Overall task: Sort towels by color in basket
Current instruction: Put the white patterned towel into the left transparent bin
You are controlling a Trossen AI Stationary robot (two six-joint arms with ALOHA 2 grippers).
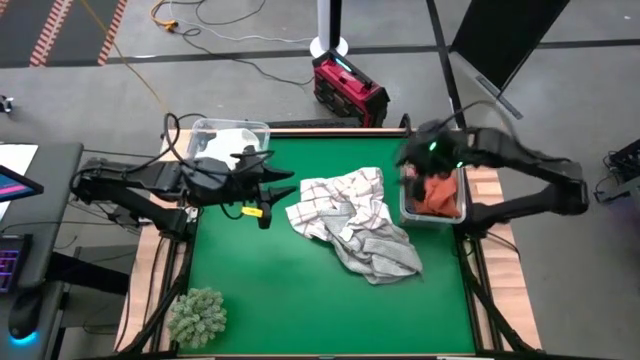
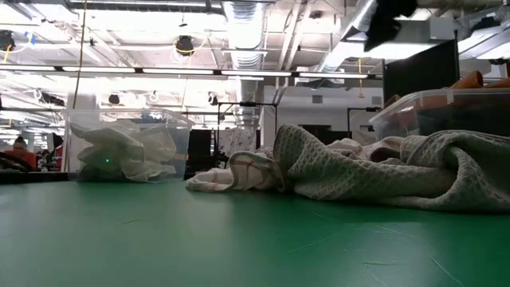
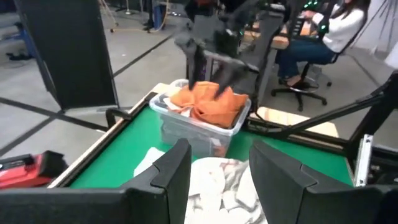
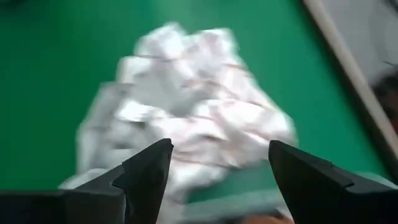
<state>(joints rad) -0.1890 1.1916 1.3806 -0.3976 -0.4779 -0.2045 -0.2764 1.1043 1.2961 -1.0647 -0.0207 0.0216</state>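
Observation:
A heap of towels lies mid-table: a grid-checked white towel on top and a light grey towel at its near right, also in the low view. The far-left clear basket holds white towels. The clear basket at the right edge holds rust-orange towels. My left gripper is open, hovering left of the heap. My right gripper is open above the orange basket's left side, facing the heap.
A fuzzy grey-green clump sits at the near left corner. Bare green mat stretches in front of the heap. Wooden rails edge the table. A person sits on a chair beyond the table.

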